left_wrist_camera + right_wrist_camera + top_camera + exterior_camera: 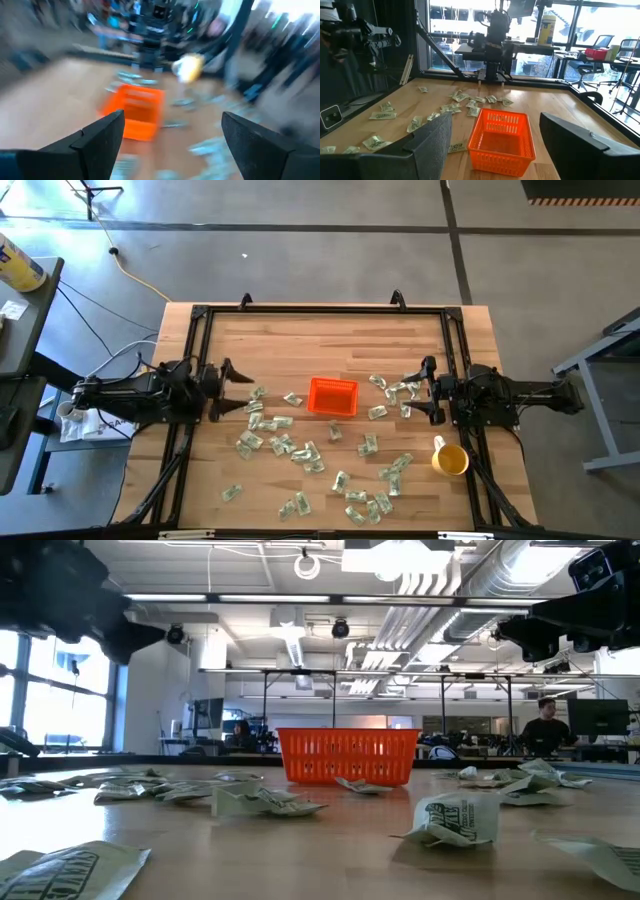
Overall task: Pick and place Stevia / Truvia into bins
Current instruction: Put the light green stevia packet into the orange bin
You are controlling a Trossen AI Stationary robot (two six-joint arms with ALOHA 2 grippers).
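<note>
Wooden table (pixel 300 340), square orange bin (pixel 332 396) amid flat sachets (pixel 300 450) pointing every way, both jaws open, empty.

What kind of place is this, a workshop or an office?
Probably a robotics lab in an open office: two robot arms flank a wooden table, desks and monitors stand behind it, bare ducts run overhead, and a person sits working.

We see a worktop (pixel 300 340) of pale wooden boards, smooth with a soft sheen. The sachets (pixel 250 443) look like thin, crinkled paper, matt, printed green on white. The basket (pixel 332 396) is glossy orange-red plastic with slotted walls. Near the worktop's right edge, the yellow cup (pixel 450 459) looks like smooth plastic. Both arms appear dark and matt.
</note>
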